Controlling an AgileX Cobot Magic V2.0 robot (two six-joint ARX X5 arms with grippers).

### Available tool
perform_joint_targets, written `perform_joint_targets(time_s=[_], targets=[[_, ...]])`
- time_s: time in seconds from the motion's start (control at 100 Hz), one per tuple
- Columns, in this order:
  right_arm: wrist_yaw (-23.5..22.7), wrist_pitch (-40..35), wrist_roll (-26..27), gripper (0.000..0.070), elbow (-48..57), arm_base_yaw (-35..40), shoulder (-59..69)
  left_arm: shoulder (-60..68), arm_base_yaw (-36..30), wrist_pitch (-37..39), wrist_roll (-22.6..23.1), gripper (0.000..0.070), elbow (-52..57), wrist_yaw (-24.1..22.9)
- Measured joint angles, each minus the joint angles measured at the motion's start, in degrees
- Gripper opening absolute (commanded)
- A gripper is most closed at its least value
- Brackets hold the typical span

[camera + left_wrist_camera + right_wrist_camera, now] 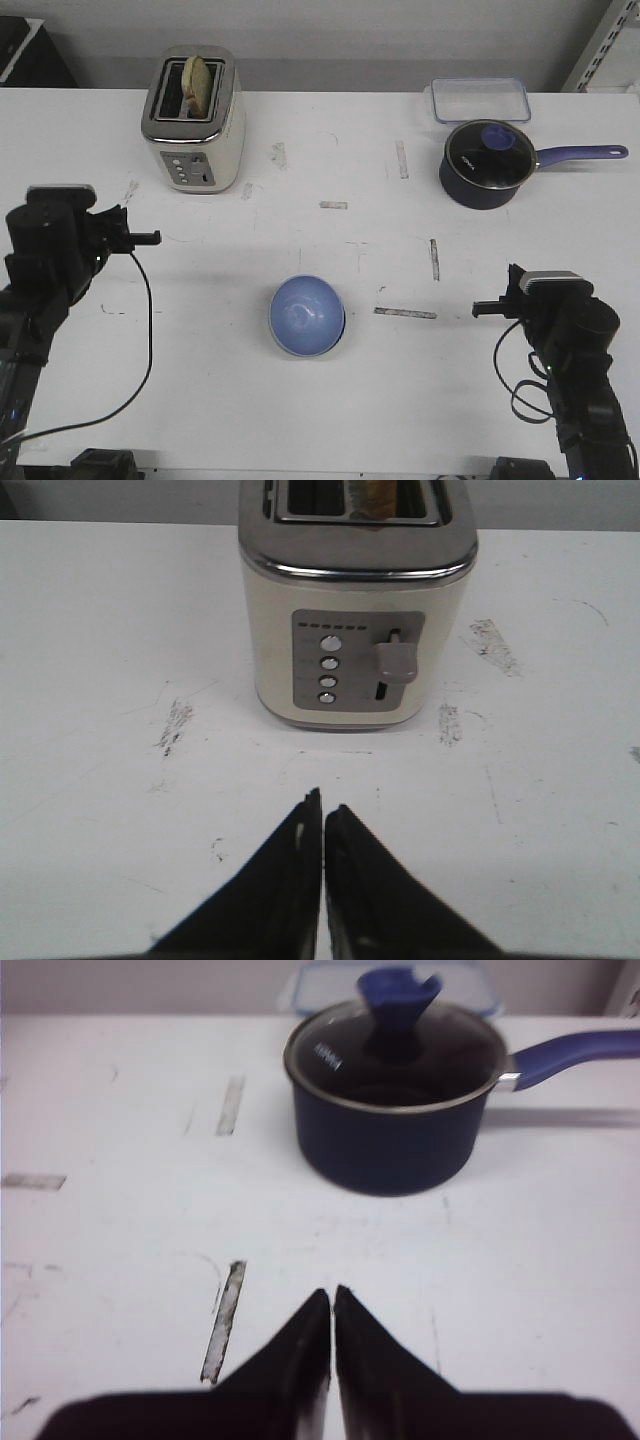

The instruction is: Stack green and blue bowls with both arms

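Left tool and right tool both pinched closed, empty, above the scuffed white bench. Light periwinkle-blue round bowl sits mid-bench between the arms, a pale green rim edging its right side. Only the wrist views show the fingertips meeting.

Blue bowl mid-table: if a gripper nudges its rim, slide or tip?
The blue bowl looks smooth and rounded, so it would probably slide on the white table or rock rather than stay put. It seems small and empty, likely light. The glossy rim may slip from the fingers.
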Motion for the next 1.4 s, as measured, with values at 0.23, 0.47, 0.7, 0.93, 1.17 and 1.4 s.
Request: perform_joint_targets(time_s=[0.23, 0.47, 0.7, 0.93, 1.17, 1.4], targets=[[1.38, -3.34, -0.13, 0.0, -0.35, -0.31, -5.51, -12.55, 0.66, 13.03, 1.07, 0.0001, -20.15, -0.37], [1.46, -6.45, -0.15, 0.0, -7.65, -0.31, -14.69, -20.76, 0.74, 21.49, 1.66, 0.0001, -34.29, -0.44], [2.71, -8.59, -0.15, 0.0, -9.2, -0.31, -23.43, -22.93, 0.74, 25.57, 1.73, 0.0002, -36.35, -0.44], [2.73, -8.52, -0.13, 0.0, -9.2, -0.31, -25.27, -24.48, 0.74, 26.6, 1.49, 0.0002, -36.35, -0.46], [2.75, -8.04, -0.02, 0.0, -9.2, -0.28, -25.33, -27.34, 0.74, 26.64, 1.49, 0.0002, -36.35, -0.46], [2.75, -6.69, 0.0, 0.0, -9.2, -0.31, -25.33, -30.67, 0.74, 26.64, 1.49, 0.0002, -36.35, -0.44]])
